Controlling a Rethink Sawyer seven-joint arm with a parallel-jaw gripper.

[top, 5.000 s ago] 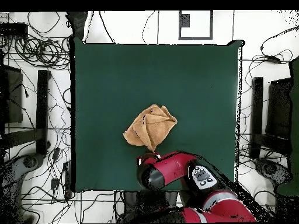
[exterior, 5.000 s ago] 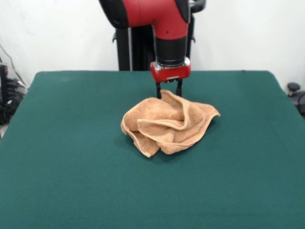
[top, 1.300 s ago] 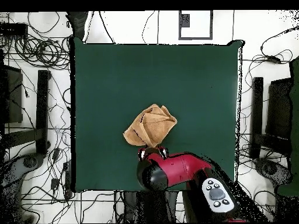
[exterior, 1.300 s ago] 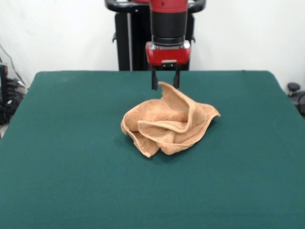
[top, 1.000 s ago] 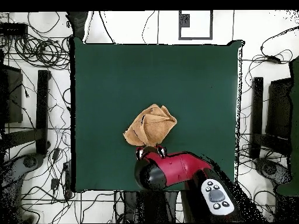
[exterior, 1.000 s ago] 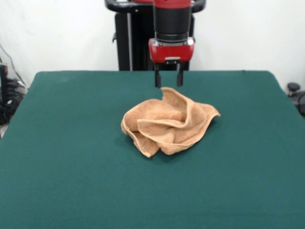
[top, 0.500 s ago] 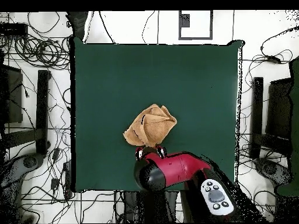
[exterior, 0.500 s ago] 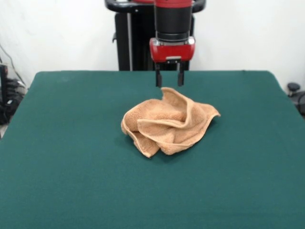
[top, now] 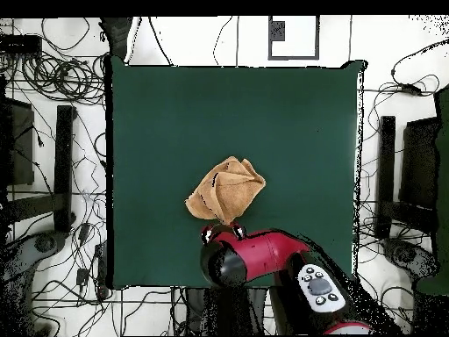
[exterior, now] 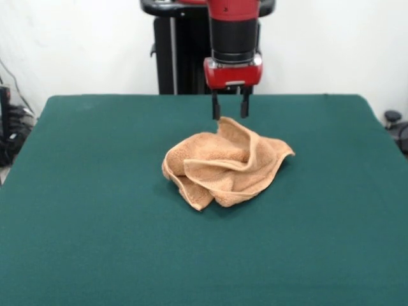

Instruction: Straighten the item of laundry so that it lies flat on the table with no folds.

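Note:
The tan-orange towel [exterior: 225, 160] lies crumpled in a heap with several folds near the middle of the green table [exterior: 95, 210]. It also shows in the overhead view [top: 225, 190]. My gripper [exterior: 229, 114] hangs open and empty just above the towel's far raised edge, its two black fingers [exterior: 216, 108] pointing down. In the overhead view the gripper [top: 224, 232] sits at the towel's edge nearest the robot's base.
The black pedestal [exterior: 175, 54] stands behind the table's far edge. Cables and dark stands [top: 53, 167] lie on the floor around the table in the overhead view.
Five seconds ago the gripper was low at the towel's far edge; it has since risen clear. Over the last second it moved slightly to the right and a little lower. The towel has not moved.

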